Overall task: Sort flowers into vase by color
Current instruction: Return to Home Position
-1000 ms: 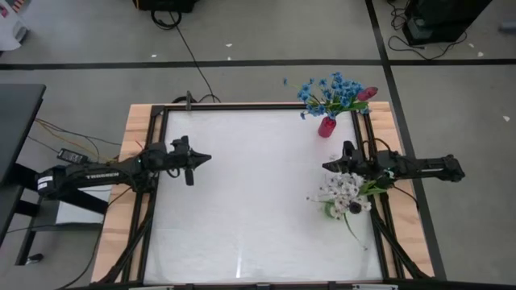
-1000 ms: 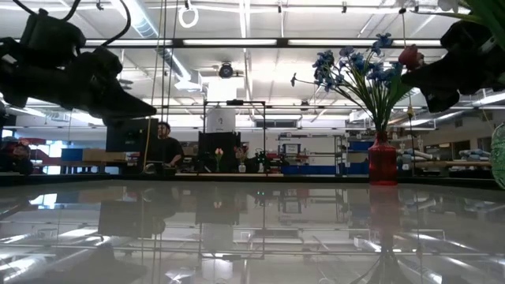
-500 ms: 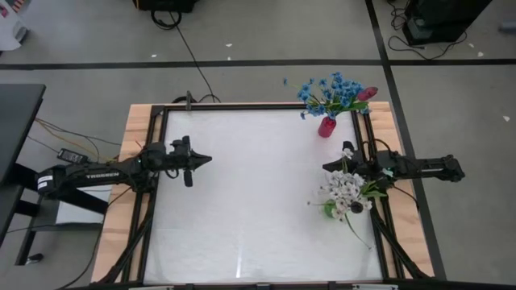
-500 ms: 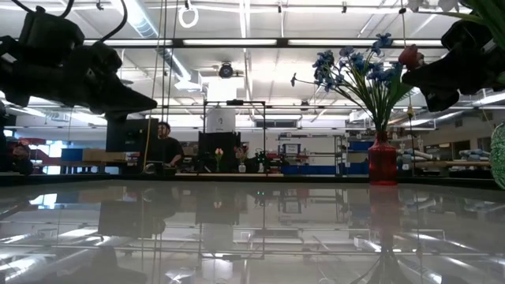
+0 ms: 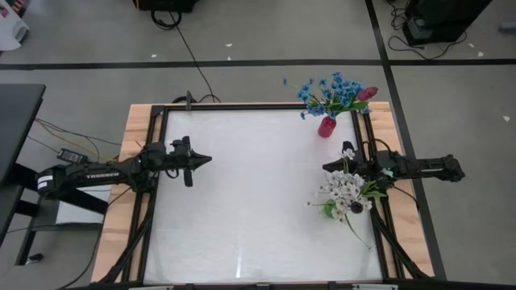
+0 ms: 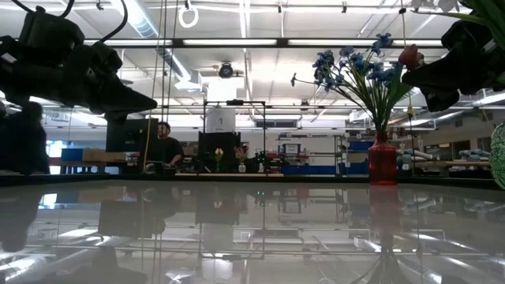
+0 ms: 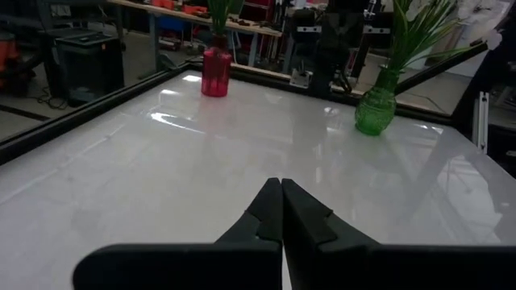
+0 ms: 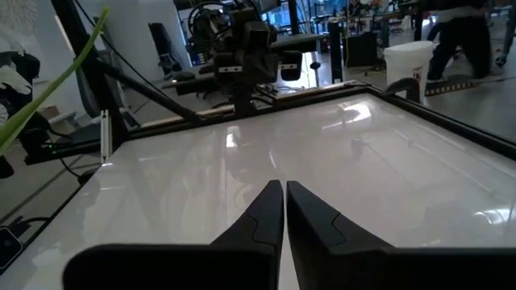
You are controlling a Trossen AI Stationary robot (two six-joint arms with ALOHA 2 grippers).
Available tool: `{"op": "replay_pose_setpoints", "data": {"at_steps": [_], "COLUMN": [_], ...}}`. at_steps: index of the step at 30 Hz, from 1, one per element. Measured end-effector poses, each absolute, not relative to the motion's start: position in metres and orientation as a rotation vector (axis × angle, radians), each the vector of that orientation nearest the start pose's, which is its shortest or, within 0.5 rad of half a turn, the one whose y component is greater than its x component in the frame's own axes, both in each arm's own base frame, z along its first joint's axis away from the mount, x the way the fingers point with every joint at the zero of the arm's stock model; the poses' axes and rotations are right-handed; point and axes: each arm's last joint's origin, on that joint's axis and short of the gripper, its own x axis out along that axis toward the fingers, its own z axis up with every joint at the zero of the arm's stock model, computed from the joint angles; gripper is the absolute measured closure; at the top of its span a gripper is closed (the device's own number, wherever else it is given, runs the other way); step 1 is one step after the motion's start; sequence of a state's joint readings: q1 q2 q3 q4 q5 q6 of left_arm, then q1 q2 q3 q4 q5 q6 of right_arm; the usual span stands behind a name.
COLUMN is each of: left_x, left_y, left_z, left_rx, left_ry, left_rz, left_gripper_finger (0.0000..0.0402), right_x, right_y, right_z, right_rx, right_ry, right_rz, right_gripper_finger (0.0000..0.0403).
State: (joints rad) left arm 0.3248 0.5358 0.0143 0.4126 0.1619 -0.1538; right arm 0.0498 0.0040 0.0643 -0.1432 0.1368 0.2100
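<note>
A red vase (image 5: 326, 127) stands at the table's far right and holds blue flowers (image 5: 330, 90) and a red-pink bud (image 5: 368, 93); it also shows in the low view (image 6: 383, 162). A green vase (image 5: 330, 210) with white flowers (image 5: 342, 188) stands at the right edge, nearer the front. My right gripper (image 5: 326, 167) hovers shut between the two vases, pointing toward the table's left, with nothing in it (image 8: 284, 187). My left gripper (image 5: 205, 159) hovers shut at the left edge, pointing right, also with nothing in it (image 7: 279, 182).
The white tabletop (image 5: 250, 201) lies inside a black frame (image 5: 242, 105) on a wooden base. A green stem (image 8: 64, 72) of the white bunch reaches close past my right arm. People stand in the room behind the table (image 6: 164, 146).
Both arms have kept still. A white bloom now shows over my right arm just behind its gripper, where none showed a second ago.
</note>
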Motion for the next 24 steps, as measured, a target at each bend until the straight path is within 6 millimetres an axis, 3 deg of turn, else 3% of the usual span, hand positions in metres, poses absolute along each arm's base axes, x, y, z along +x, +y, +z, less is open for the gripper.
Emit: {"op": "replay_pose_setpoints", "data": {"at_steps": [17,24], "left_x": [0.126,0.121], "left_y": [0.037,0.019], "left_z": [0.158,0.17], "left_rx": [-0.18,-0.155], "left_ry": [0.094,-0.003], "left_rz": [0.17,0.058], "left_gripper_finger": [0.0399,0.0399], "right_x": [0.093,0.093], "right_y": [0.001,0.001], "right_z": [0.171,0.171], "right_rx": [0.202,0.202], "right_ry": [0.073,0.073], "right_rz": [-0.095,-0.095], "right_gripper_finger": [0.0375,0.0376]}}
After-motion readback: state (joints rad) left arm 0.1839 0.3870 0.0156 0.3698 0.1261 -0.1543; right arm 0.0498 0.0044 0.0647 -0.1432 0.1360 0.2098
